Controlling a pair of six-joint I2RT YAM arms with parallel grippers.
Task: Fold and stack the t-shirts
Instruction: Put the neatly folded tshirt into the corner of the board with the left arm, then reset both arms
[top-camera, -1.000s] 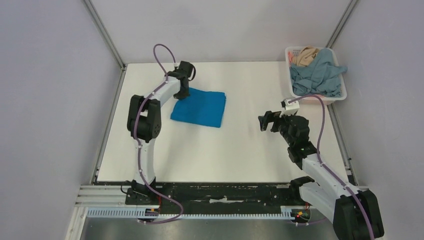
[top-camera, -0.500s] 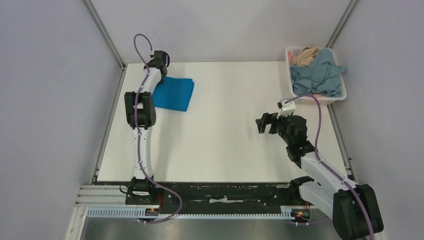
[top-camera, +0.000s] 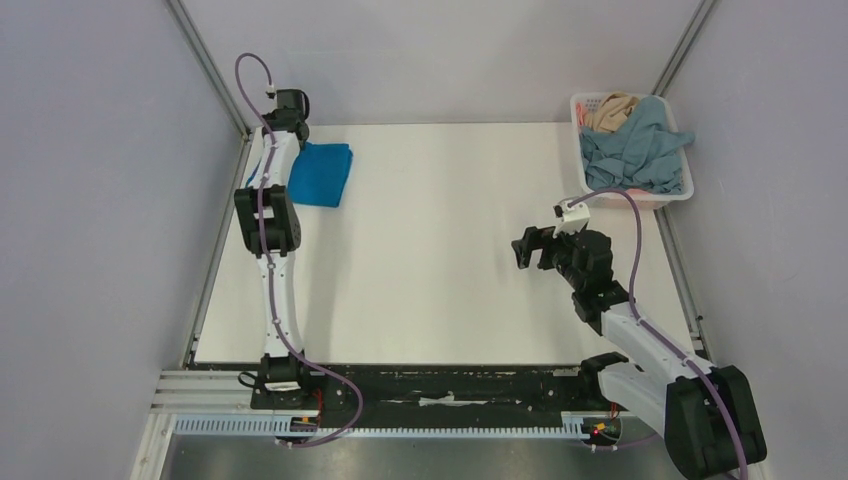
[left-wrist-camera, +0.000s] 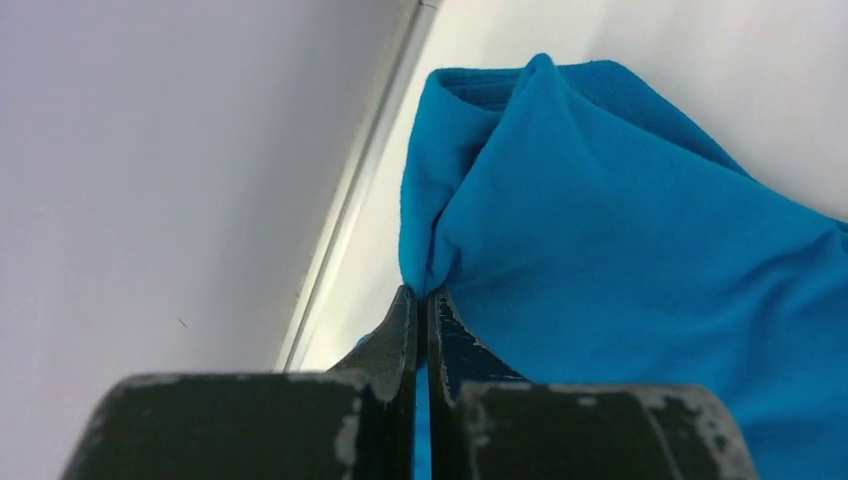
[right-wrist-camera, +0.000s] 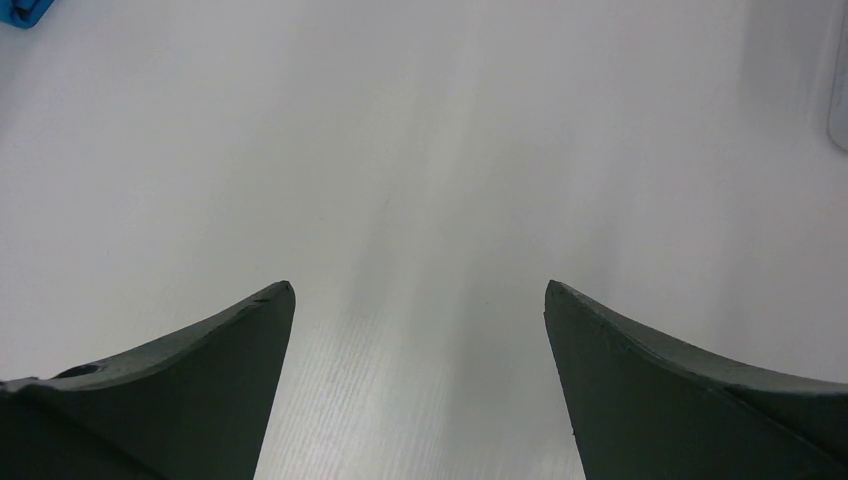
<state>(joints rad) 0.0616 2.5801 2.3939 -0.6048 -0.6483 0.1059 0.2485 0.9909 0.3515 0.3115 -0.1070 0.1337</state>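
Dragged cornerward with left gripper (left-wrist-camera: 420, 295) clamped on folded blue t-shirt (left-wrist-camera: 620, 230) trailing beside it, likely founding the stack.

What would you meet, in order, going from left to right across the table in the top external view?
left gripper, pinching the shirt's edge → vivid blue t-shirt → right gripper → white basket, holding the grey-blue t-shirt and the tan t-shirt
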